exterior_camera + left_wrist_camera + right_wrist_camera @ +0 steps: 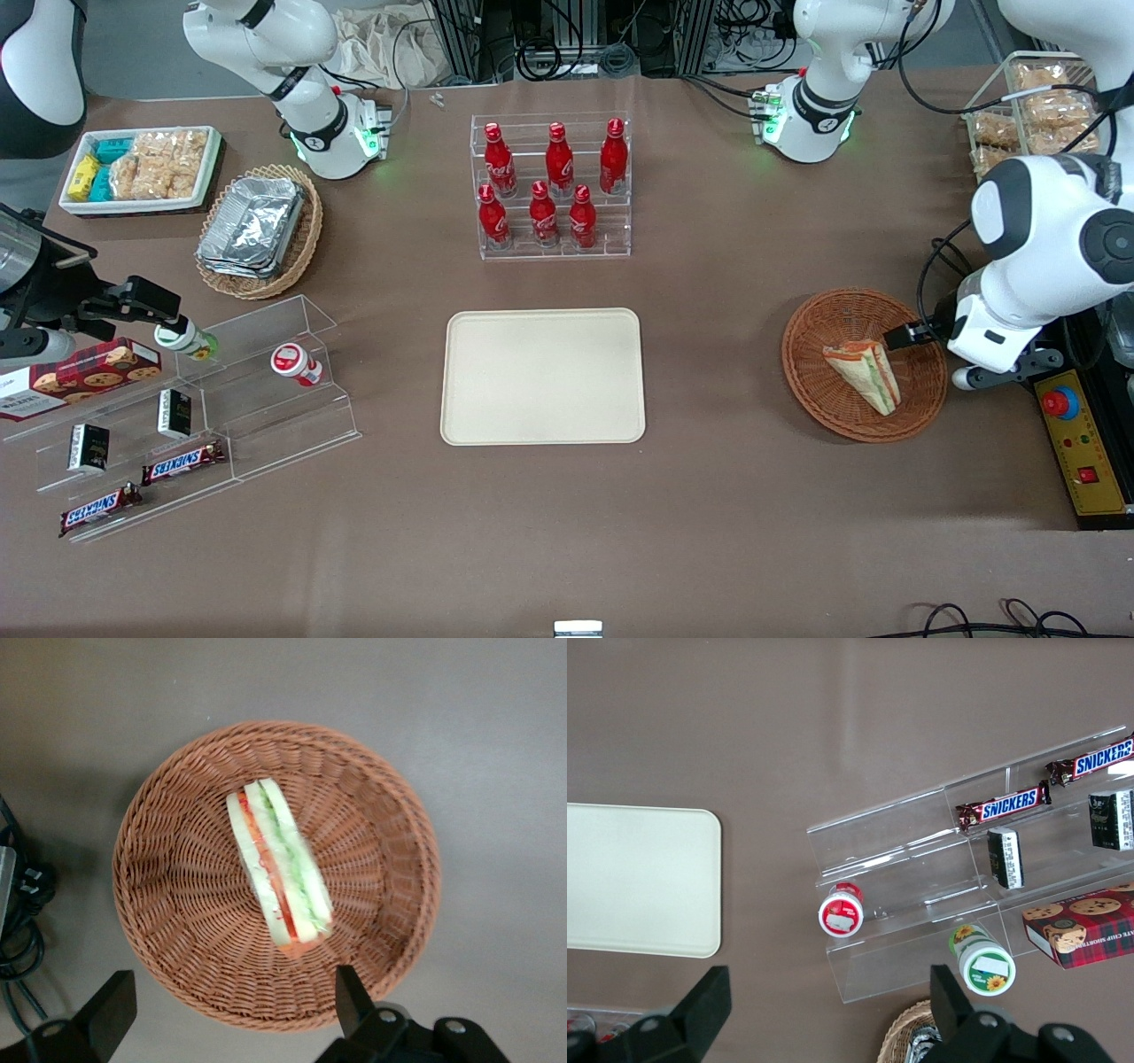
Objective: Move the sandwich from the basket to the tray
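Wicker basket point(177, 930) holding sandwich point(279, 864), hand point(235, 1005) above, wide open (fingertips cropped), empty.

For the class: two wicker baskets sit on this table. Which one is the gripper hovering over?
The reddish-brown basket holding the sandwich; the open gripper is above it. The tan basket holds foil trays.

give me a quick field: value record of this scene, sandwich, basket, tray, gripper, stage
sandwich: sandwich lies on its side in the basket, filling edge showing
basket: reddish-brown wicker basket, toward the working arm's end of the table
tray: cream tray beside the basket, nothing on it
gripper: gripper above the basket's rim, jaws open, holding nothing
other items: cola bottles in a clear rack, farther from the front camera than the tray
stage: sandwich not yet grasped
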You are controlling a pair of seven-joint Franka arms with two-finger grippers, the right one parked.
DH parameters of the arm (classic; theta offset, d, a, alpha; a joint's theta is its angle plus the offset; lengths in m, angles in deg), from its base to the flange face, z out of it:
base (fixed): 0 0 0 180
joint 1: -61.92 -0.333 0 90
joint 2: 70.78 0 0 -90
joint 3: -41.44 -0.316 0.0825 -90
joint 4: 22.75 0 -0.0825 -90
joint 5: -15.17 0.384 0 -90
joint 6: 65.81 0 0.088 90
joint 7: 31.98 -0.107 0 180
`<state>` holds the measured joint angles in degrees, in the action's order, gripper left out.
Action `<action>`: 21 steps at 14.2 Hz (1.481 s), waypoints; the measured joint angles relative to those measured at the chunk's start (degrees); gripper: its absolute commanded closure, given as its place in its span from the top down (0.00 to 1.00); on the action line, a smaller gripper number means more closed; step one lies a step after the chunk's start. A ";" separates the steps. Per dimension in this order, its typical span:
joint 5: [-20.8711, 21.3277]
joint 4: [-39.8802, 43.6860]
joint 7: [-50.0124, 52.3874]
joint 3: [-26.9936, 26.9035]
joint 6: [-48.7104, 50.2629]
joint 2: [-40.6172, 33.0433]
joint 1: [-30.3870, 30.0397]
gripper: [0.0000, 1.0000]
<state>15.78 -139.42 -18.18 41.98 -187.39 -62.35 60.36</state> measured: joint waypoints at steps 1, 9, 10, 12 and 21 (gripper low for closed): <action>0.00 -1.74 0.00 -0.03 -2.44 0.26 -0.27 1.00; -0.78 -7.15 3.67 0.34 -11.57 4.29 -0.15 1.00; -0.78 -7.15 3.87 0.38 -11.62 4.60 -0.15 1.00; -0.79 -7.16 4.07 0.38 -11.64 5.10 -0.15 1.00; -0.78 -2.36 3.15 0.32 -3.12 3.72 -0.29 1.00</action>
<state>14.99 -141.78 -15.03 42.29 -190.50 -58.63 60.07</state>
